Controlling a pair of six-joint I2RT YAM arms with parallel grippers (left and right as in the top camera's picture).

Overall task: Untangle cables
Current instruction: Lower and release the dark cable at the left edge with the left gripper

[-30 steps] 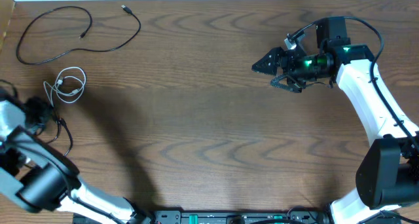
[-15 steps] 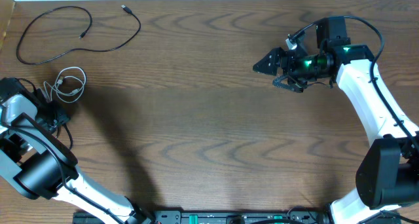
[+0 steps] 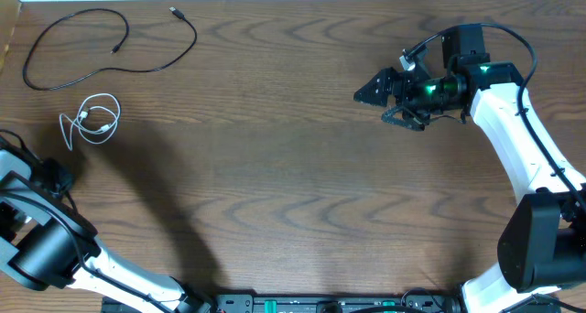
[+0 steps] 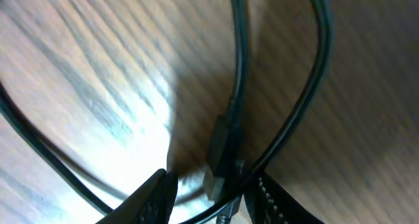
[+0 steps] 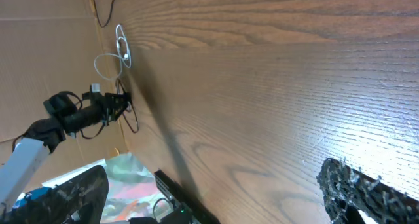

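Note:
A long black cable (image 3: 110, 48) lies in a loose loop at the far left of the table. A small coiled white cable (image 3: 92, 118) lies below it, apart from it. My left gripper (image 3: 55, 178) is at the left edge and is part open around a second black cable (image 4: 314, 86), whose plug (image 4: 222, 152) sits between the fingers (image 4: 213, 191). My right gripper (image 3: 380, 101) is open and empty, held above the right half of the table. In the right wrist view the white cable (image 5: 121, 50) and the left gripper (image 5: 98, 109) show far off.
The wooden table (image 3: 293, 185) ends close to the left gripper. A cardboard wall (image 5: 39, 54) stands along the left side. A black rail (image 3: 320, 304) runs along the front edge.
My left gripper came down a little near the left table edge, at the black cable. The right arm barely moved.

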